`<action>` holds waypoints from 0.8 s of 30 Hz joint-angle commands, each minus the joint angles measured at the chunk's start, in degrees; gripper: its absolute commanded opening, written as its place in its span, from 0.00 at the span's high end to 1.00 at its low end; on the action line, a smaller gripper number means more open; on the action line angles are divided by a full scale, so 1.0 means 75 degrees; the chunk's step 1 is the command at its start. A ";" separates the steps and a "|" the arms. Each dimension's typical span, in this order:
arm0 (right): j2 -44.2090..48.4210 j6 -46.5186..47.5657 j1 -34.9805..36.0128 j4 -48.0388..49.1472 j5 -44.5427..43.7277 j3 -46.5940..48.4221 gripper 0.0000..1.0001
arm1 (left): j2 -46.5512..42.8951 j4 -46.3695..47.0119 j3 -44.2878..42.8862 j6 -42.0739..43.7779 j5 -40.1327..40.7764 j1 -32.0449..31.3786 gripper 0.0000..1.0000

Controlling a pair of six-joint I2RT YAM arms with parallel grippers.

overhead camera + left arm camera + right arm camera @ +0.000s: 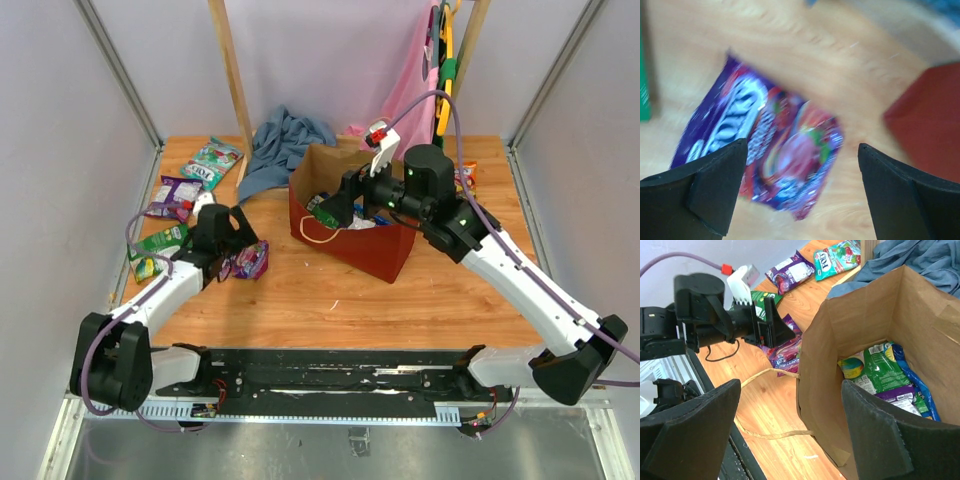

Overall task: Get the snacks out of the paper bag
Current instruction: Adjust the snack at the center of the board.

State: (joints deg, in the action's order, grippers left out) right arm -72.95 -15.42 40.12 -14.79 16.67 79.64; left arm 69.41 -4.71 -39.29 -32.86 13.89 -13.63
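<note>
Closest to us, left wrist view: two black fingers (pixel 715 185) of the left hand (pixel 802 150), wide apart and gripping nothing. Under the gap a purple packet (pixel 775 145) lies flat on the wooden surface (pixel 850 65), blurred, touching neither finger as far as we can tell. The red side of the paper bag (pixel 930 125) is off to the right.

Top view: the paper bag (pixel 350 245) stands upright mid-surface, mouth up. The right hand (pixel 335 208) hangs over its mouth. The left hand (pixel 235 255) is well left of the bag, with the purple packet (pixel 250 260) at its tip.

Right wrist view: the right hand (pixel 790 385) is open too, nothing held, with the bag's brown inner wall (pixel 865 315) below. Inside the bag we see a green packet (pixel 877 367), a blue one (pixel 917 385) and a purple one (pixel 900 395). A twine handle (pixel 770 372) hangs from the bag's rim.

More snacks lie out along the left edge: a teal packet (pixel 212 160), a purple-white packet (pixel 172 195) and a green packet (pixel 155 250). A blue-grey cloth (pixel 280 140) sits behind the bag.
</note>
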 commanded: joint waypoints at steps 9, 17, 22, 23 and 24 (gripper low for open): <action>0.0344 -0.0153 -0.0077 0.0253 0.0352 -0.0408 0.16 | 0.0417 -0.0354 0.0885 0.0151 0.0747 -0.0049 0.05; 0.0450 -0.0052 -0.0079 0.0124 0.0227 -0.0493 0.16 | 0.1867 -0.0709 0.0204 0.0284 0.1063 -0.0046 0.08; 0.0431 -0.0041 -0.0078 0.0139 0.0285 -0.0509 0.15 | 0.2730 -0.1058 -0.0276 0.0088 0.1703 -0.0035 0.02; 0.0427 -0.0040 -0.0079 0.0136 0.0291 -0.0505 0.15 | 0.2947 -0.1125 -0.0424 -0.0011 0.1746 -0.0035 0.01; 0.0427 -0.0039 -0.0080 0.0137 0.0297 -0.0515 0.15 | 0.3149 -0.1185 -0.0558 -0.0117 0.1782 -0.0035 0.00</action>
State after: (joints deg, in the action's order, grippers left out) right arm -70.61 -16.25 40.12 -14.46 18.46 76.51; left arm 86.39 -8.54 -41.45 -32.27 22.33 -13.69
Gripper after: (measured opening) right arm 0.844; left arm 0.983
